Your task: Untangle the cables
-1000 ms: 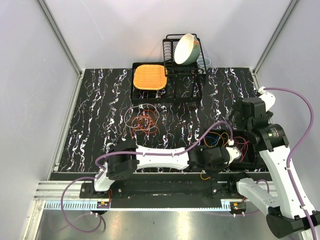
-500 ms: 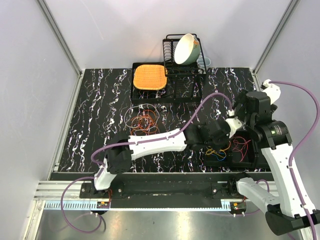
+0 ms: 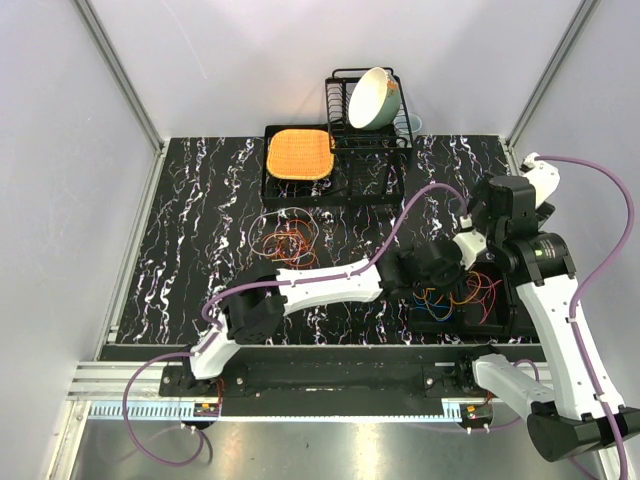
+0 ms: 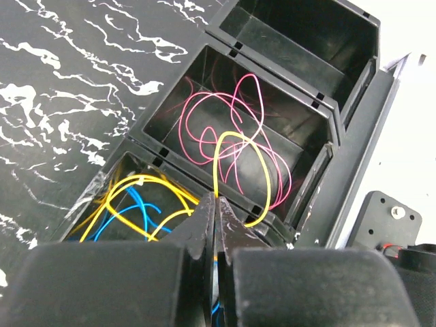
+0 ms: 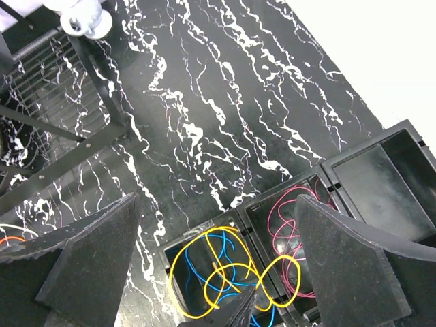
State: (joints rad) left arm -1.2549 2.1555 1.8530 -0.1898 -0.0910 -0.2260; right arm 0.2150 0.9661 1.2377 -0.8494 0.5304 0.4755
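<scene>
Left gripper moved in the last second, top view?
Yes. The left gripper moved farther back, toward the dish rack, shut on a yellow cable.

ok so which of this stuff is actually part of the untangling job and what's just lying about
In the job: yellow cable, pinched in the left claw; pink cables in the black bin; orange-red tangle on the table.
Lying about: dish rack, bowl in it, orange mat.
</scene>
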